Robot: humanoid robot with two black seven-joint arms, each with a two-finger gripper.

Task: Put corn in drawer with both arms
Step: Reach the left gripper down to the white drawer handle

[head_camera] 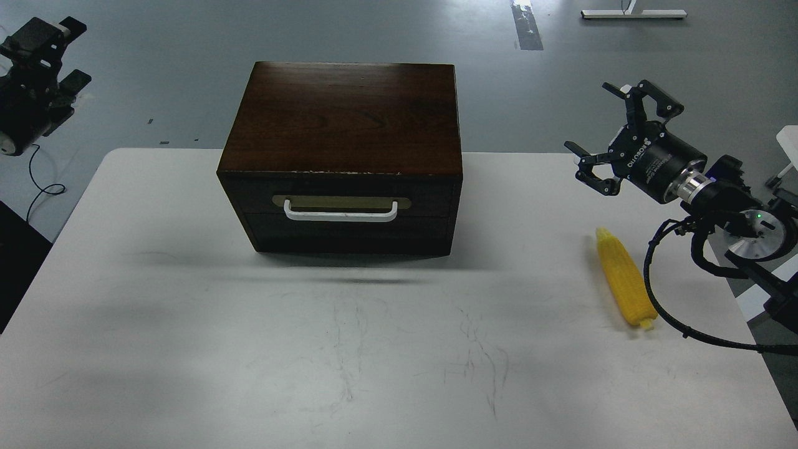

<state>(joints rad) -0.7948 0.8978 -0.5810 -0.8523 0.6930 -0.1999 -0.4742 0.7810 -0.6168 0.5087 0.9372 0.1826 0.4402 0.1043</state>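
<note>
The yellow corn (625,287) lies on the white table (249,349) near its right edge, pointing away from me. The dark brown wooden box (341,115) stands at the back middle; its drawer (349,232) is shut, with the white bar handle (341,216) facing me. My right gripper (600,126) is open and empty, in the air above and behind the corn, pointing left toward the box. My left gripper (70,53) is high at the far left, off the table's edge, open and empty.
The right arm's black cable (679,327) loops down onto the table just right of the corn. A white object (789,144) sits at the right edge of the view. Grey floor lies behind the table.
</note>
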